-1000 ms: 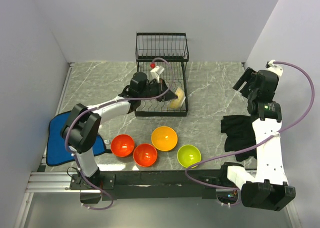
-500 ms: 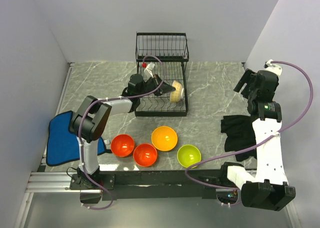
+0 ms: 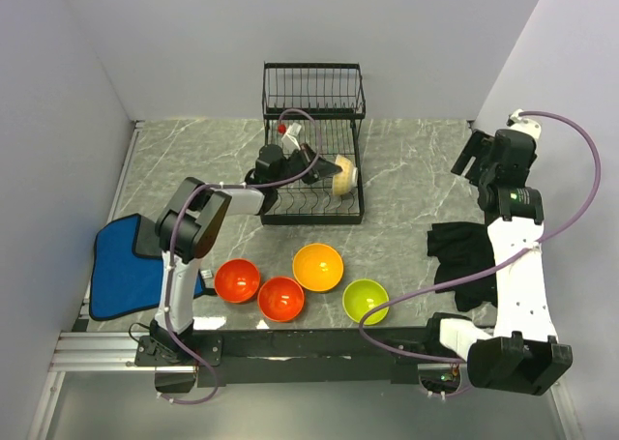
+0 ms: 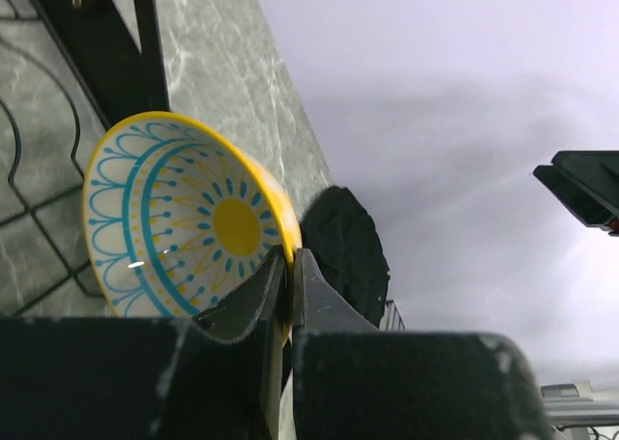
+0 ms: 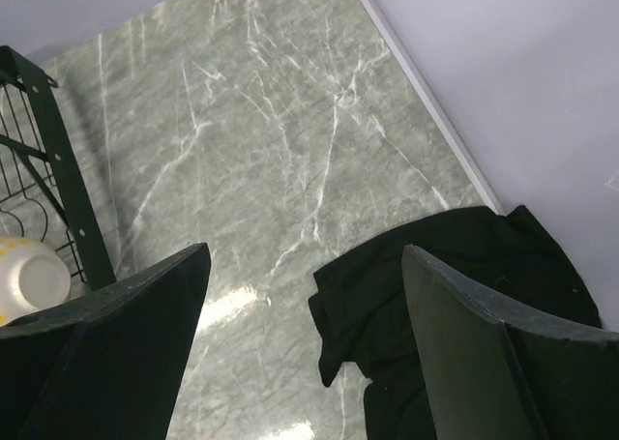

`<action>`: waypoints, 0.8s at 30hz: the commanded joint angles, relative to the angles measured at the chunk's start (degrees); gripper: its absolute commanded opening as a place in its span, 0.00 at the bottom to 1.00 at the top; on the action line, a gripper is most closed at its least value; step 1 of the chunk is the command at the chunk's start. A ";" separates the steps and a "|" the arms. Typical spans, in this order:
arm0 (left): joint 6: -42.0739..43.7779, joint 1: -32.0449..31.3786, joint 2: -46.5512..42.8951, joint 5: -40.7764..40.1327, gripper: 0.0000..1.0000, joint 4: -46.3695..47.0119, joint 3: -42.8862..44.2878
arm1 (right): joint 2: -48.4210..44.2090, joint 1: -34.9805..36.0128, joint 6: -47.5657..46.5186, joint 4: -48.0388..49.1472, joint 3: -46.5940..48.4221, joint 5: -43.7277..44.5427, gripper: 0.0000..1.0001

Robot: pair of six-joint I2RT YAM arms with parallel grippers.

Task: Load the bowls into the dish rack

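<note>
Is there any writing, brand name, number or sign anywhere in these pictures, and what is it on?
None: no word, number, brand or sign can be read in any view.
The patterned bowl shows only blue and yellow decoration, no letters.
Any finer marking is too small to tell.
</note>
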 commanded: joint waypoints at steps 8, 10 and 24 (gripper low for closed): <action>-1.08 0.91 7.11 -1.93 0.01 7.56 10.84 | 3.44 -0.45 -2.89 -0.35 5.06 -0.61 0.88; -0.73 0.99 9.03 -2.54 0.01 7.91 12.60 | 4.23 -0.37 -3.60 -0.70 6.02 -0.87 0.88; 1.20 1.26 11.34 -4.13 0.01 13.09 15.95 | 8.10 3.50 -5.88 -0.52 7.79 -0.35 0.89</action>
